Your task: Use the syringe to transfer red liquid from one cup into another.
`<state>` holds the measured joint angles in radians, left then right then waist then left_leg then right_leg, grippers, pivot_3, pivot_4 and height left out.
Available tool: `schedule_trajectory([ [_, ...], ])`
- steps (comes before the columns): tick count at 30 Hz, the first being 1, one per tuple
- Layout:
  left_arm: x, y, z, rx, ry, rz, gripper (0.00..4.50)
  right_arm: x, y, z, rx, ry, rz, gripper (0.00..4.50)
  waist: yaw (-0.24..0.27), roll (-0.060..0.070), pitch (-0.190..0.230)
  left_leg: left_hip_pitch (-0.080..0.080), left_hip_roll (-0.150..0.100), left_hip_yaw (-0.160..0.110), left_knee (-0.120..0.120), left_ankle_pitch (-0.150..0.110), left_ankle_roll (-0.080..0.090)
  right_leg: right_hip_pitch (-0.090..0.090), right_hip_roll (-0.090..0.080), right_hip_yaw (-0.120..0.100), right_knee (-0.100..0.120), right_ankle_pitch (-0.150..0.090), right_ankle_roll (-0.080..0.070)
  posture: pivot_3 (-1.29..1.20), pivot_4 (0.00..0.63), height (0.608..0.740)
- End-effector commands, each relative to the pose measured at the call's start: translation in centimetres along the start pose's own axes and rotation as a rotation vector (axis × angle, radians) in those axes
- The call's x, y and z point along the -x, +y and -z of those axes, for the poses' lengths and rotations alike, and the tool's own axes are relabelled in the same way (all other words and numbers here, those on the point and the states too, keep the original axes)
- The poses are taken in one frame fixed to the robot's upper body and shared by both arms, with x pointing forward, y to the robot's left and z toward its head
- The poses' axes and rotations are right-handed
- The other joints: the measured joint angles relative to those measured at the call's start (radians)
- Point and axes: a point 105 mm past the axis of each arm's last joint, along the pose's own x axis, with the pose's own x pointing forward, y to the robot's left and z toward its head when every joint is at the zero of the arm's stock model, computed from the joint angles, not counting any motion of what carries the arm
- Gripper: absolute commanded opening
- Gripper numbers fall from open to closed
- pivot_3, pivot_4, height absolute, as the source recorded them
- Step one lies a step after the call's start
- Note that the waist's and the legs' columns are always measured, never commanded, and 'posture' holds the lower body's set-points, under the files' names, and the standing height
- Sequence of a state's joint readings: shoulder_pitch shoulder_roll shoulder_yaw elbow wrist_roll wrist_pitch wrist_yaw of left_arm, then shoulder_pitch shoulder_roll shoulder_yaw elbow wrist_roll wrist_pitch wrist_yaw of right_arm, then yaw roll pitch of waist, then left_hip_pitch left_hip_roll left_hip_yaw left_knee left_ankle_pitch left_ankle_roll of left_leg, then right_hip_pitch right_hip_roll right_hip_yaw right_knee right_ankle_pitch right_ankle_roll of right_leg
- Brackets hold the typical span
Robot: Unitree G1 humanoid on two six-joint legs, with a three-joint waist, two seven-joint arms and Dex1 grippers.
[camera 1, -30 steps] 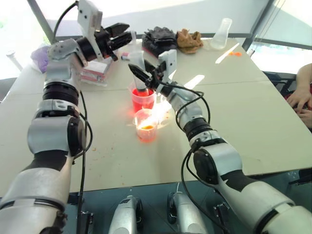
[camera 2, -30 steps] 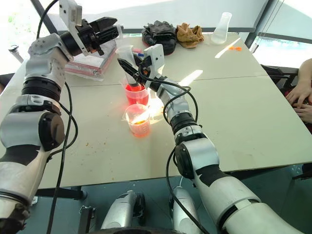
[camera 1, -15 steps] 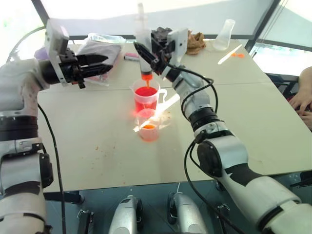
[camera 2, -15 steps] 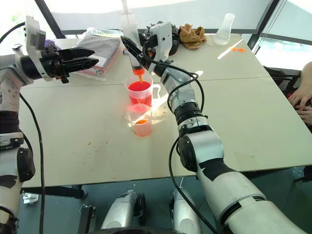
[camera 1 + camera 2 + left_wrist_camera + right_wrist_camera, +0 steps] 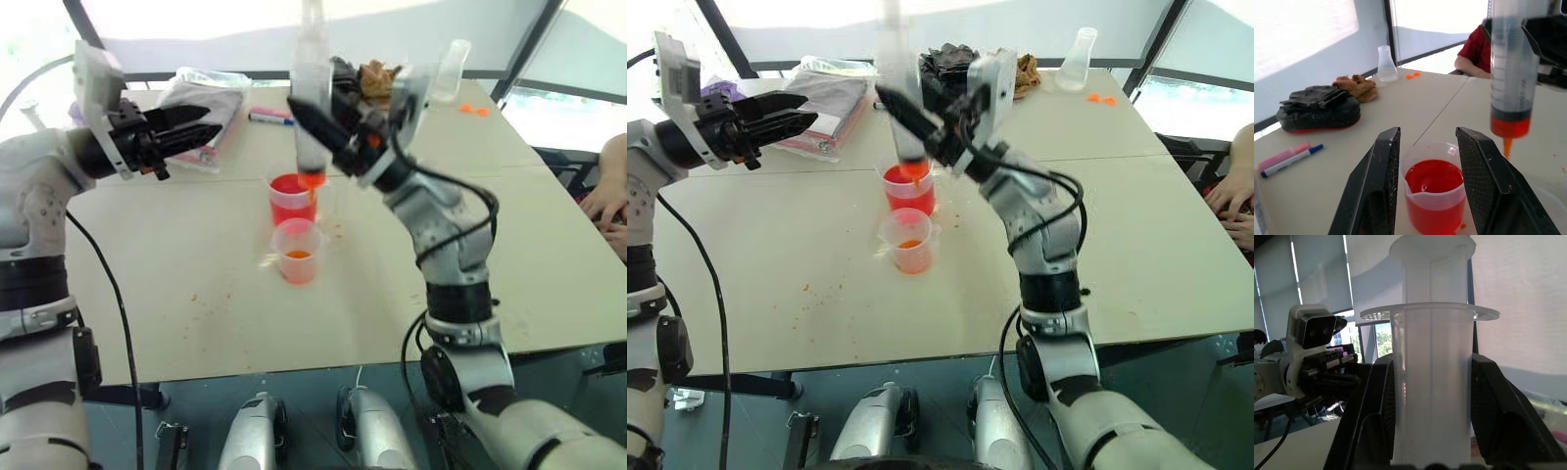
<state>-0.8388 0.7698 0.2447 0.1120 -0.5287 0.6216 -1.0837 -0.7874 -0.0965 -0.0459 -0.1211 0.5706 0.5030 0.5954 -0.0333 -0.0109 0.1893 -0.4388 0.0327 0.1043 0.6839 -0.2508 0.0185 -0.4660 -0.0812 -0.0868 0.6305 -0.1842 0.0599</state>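
My right gripper [image 5: 318, 125] is shut on the syringe [image 5: 312, 113], holding it upright in the air. The syringe's orange tip [image 5: 312, 179] hangs just above the handled cup [image 5: 291, 200], which is about half full of red liquid. A little orange-red liquid fills the bottom of the barrel [image 5: 1511, 73]. The shorter cup [image 5: 297, 253] stands right in front of the handled one, with orange liquid at its bottom. My left gripper [image 5: 211, 132] hovers open and empty to the left of the cups, pointing at them. Its fingers [image 5: 1378, 186] frame the handled cup [image 5: 1434, 188] from a distance.
At the table's far side lie black gloves [image 5: 945, 64], a brown cloth [image 5: 377, 78], a conical flask [image 5: 1079, 47], marker pens [image 5: 269, 117] and a bagged grey bundle [image 5: 828, 98]. A person's hand [image 5: 602, 196] rests at the right edge. Small red drops dot the table.
The right gripper lifted the syringe out of the handled cup and drew it nearer. The left gripper pulled away from the plunger to the left, then held still.
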Motion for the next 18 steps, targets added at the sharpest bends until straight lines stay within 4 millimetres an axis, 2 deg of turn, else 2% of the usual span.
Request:
schedule_trajectory([
  [1, -0.5, -0.7, -1.3, -0.050, -0.024, 0.050, 1.90, 0.1, 2.9, -1.0, -0.010, -0.025, -0.066, 1.46, 0.000, 0.000, 0.000, 0.001, 0.000, 0.000, 0.000, 0.000, 0.000, 0.000, 0.000, 0.000, 0.000, 0.000, 0.000, 0.00, 0.150, 0.740],
  [6, -2.0, -2.1, -2.8, -0.064, -0.042, 0.181, 1.90, 0.1, 3.2, 1.2, -0.027, 0.009, -0.055, 1.46, 0.000, 0.000, 0.000, 0.002, 0.000, 0.000, 0.000, 0.000, 0.000, 0.001, 0.001, 0.000, 0.000, 0.000, 0.000, 0.00, 0.150, 0.740],
  [14, -4.3, -3.1, -6.0, -0.115, -0.116, 0.290, 1.90, -0.5, 2.9, 2.5, -0.020, 0.003, -0.041, 1.46, 0.016, 0.000, 0.000, 0.003, -0.001, 0.000, 0.000, 0.000, 0.000, 0.001, 0.001, 0.000, 0.000, 0.000, 0.000, 0.00, 0.150, 0.740],
  [18, -4.5, -2.9, -6.3, -0.122, -0.127, 0.297, 1.90, -0.6, 2.5, 2.7, 0.001, -0.001, -0.031, 1.46, 0.016, 0.000, 0.000, 0.003, -0.001, 0.000, 0.000, 0.000, 0.000, 0.002, 0.001, 0.000, 0.000, 0.000, 0.000, 0.00, 0.150, 0.740],
])
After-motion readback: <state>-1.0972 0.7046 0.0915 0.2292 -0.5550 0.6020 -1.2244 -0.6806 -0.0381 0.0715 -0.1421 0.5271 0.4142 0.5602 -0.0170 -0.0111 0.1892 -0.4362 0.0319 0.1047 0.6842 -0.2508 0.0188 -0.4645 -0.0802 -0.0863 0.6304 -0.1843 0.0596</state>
